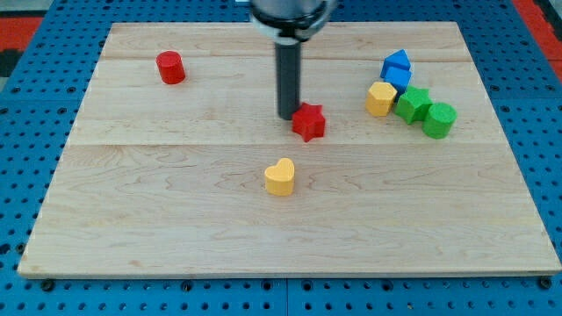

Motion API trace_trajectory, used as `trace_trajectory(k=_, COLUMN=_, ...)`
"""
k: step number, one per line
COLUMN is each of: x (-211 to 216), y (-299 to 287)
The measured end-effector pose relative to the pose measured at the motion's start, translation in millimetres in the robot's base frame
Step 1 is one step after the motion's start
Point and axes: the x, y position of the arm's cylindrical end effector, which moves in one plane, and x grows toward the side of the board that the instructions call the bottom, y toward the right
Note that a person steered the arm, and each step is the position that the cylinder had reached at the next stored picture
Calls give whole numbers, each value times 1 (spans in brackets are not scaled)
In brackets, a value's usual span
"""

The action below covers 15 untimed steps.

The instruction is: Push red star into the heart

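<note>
The red star (308,121) lies near the middle of the wooden board. My tip (288,116) stands right at the star's left side, touching or nearly touching it. The yellow heart (280,176) lies below the star and slightly to its left, a short gap away from it.
A red cylinder (170,68) sits at the upper left. At the right is a cluster: two blue blocks (397,69), a yellow hexagon block (380,98), a green star (413,104) and a green cylinder (439,119). The wooden board (132,219) lies on a blue pegboard.
</note>
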Motion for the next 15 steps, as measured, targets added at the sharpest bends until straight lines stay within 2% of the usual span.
trace_trajectory(k=1, x=-36, y=20)
trace_trajectory(k=2, x=-36, y=54)
trace_trajectory(k=3, x=15, y=53)
trace_trajectory(k=4, x=29, y=32)
trace_trajectory(k=5, x=13, y=57)
trace_trajectory(k=6, x=15, y=53)
trace_trajectory(k=8, x=44, y=43)
trace_trajectory(k=9, x=8, y=43)
trace_trajectory(k=10, x=3, y=23)
trace_trajectory(k=12, x=59, y=-17)
trace_trajectory(k=14, x=113, y=-17)
trace_trajectory(k=15, x=80, y=-15)
